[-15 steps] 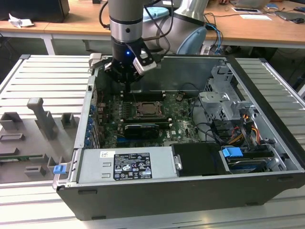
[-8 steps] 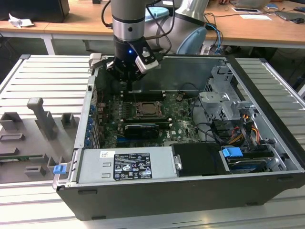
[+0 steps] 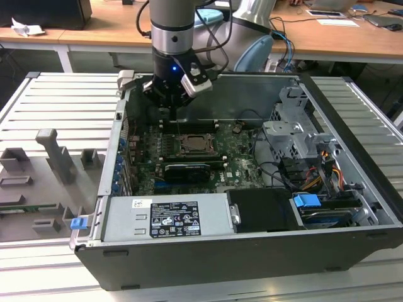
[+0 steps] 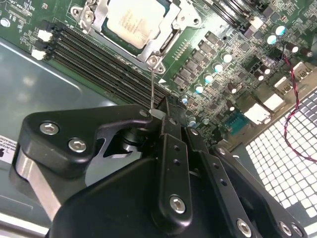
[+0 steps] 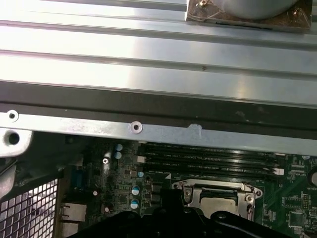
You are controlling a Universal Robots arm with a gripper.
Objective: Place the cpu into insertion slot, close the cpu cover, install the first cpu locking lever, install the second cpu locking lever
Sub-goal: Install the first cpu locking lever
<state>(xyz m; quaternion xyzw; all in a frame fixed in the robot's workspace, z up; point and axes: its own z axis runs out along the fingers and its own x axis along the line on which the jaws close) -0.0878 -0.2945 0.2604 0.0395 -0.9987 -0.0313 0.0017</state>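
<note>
The hand [image 4: 164,115] is clamping together on the thin locking lever [image 4: 152,87] standing beside the cpu [image 4: 132,20], which is lying under the closed cpu cover [image 4: 168,32].

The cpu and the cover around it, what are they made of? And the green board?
On top, the cpu looks like metal, pale silvery-beige with a dull sheen. Around it, the cpu cover is probably thin sheet metal, grey, with bright glints along its bent edges. Beneath, the green board is likely a stiff plastic-like sheet with a glossy green coat.
</note>
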